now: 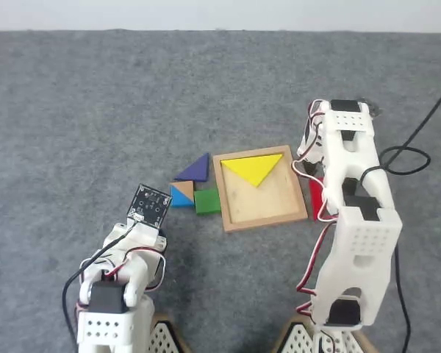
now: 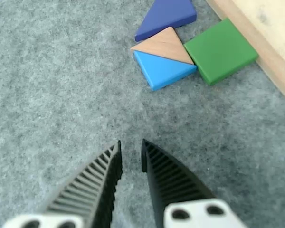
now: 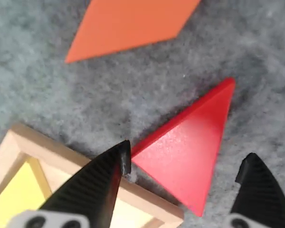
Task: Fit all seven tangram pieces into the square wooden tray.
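Observation:
The square wooden tray [image 1: 228,198] lies mid-table with a yellow triangle [image 1: 253,168] in its far part. Left of it sit a dark blue triangle [image 1: 195,169], a wood-coloured triangle [image 1: 182,188], a light blue triangle [image 1: 178,198] and a green square [image 1: 206,201]. My right gripper [image 3: 187,161] is open, its fingertips on either side of a red triangle [image 3: 190,149] next to the tray's corner [image 3: 61,154]. An orange parallelogram [image 3: 133,21] lies just beyond. My left gripper [image 2: 131,149] is partly open over bare carpet, short of the light blue triangle [image 2: 164,70].
Grey carpet covers the whole table. The right arm [image 1: 353,206] stands over the tray's right side and hides most of the red triangle [image 1: 315,197] from above. A black cable [image 1: 408,151] loops at the right. The left arm [image 1: 125,272] sits near the front edge.

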Available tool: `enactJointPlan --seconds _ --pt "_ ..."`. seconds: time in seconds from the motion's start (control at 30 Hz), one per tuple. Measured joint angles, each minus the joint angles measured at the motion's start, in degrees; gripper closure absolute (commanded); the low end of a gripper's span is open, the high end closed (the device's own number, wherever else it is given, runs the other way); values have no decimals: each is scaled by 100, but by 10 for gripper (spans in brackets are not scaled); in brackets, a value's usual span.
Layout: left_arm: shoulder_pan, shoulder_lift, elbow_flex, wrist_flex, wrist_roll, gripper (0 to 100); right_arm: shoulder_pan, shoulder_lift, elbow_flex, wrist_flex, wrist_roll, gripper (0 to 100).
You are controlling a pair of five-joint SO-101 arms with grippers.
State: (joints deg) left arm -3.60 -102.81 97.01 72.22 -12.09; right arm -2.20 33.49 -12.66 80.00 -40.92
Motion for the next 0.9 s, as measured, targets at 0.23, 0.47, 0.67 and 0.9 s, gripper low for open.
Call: enactJointPlan --seconds 0.23,0.47,0.67,0.9 --pt "0 0 0 0 0 935 -123 0 35 0 18 653" --pt "0 0 0 0 0 935 -132 325 9 -18 -26 749" --pt "0 0 0 0 0 935 -105 352 9 26 -26 845" --pt "0 0 0 0 0 935 -88 334 18 35 18 872"
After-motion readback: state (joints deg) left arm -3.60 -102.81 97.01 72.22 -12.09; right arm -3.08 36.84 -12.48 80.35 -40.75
